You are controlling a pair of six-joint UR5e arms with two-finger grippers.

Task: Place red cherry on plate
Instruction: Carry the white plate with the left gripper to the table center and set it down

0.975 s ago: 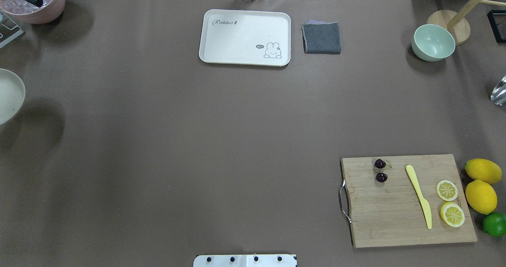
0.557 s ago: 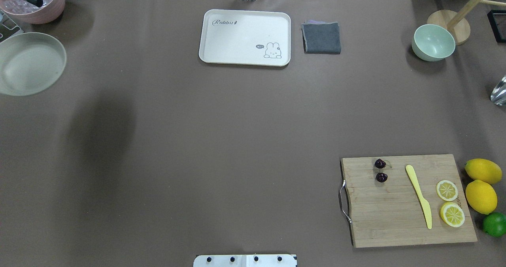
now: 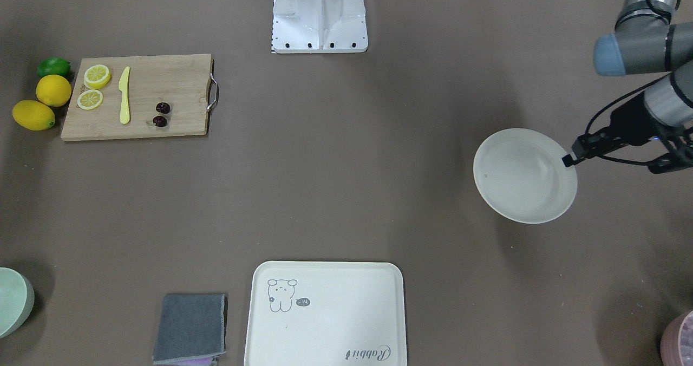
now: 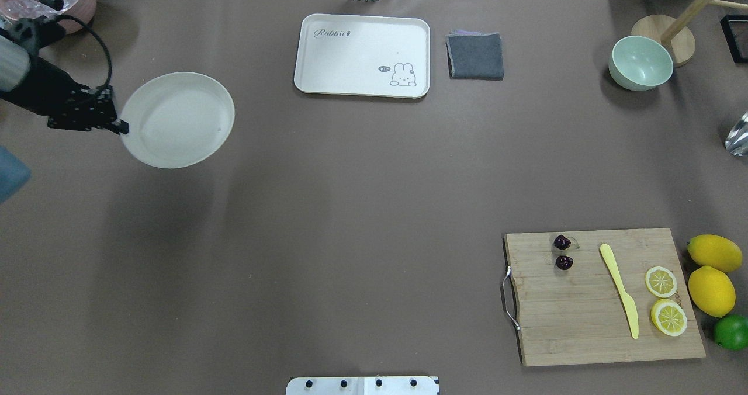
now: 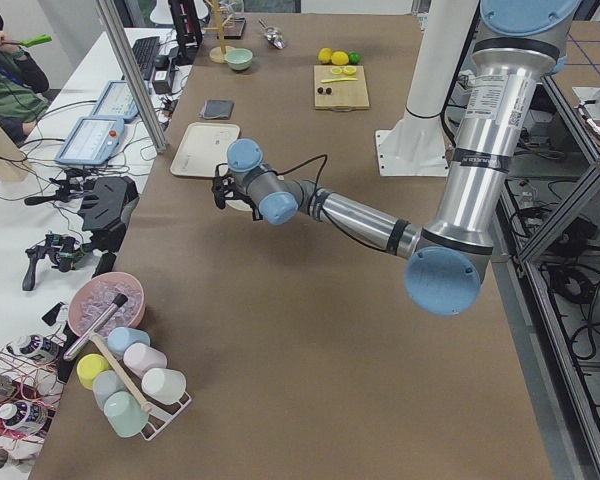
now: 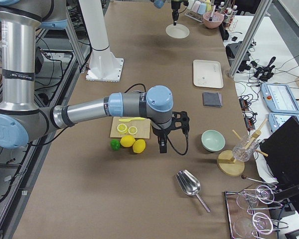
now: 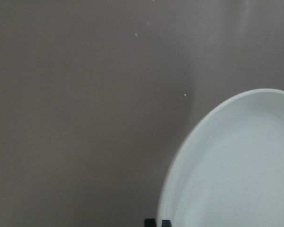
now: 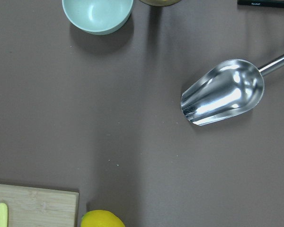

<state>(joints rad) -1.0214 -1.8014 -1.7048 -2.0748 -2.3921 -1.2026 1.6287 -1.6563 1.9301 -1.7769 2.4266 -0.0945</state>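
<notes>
The red cherry [image 4: 564, 262] is a dark pair lying on the wooden cutting board [image 4: 584, 325] at the near right, also seen in the front-facing view [image 3: 161, 114]. The plate [image 4: 177, 120], round and cream-white, hangs above the table at the far left, casting a shadow. My left gripper [image 4: 121, 128] is shut on its left rim; the front-facing view shows the same grip [image 3: 567, 161] on the plate [image 3: 524, 175]. My right gripper [image 6: 162, 145] hovers beside the lemons, open.
A rabbit tray [image 4: 362, 55], a grey cloth [image 4: 475, 56] and a pale green bowl [image 4: 640, 63] line the far side. A yellow knife [image 4: 619, 290], lemon slices [image 4: 661, 281] lie on the board; whole lemons [image 4: 711, 290] and a lime [image 4: 731, 331] sit by it. A metal scoop [image 8: 222, 92] lies nearby.
The plate has travelled from the table's left edge rightward into the view, and the left arm holding it has come into sight. The cherries and board have not moved.
</notes>
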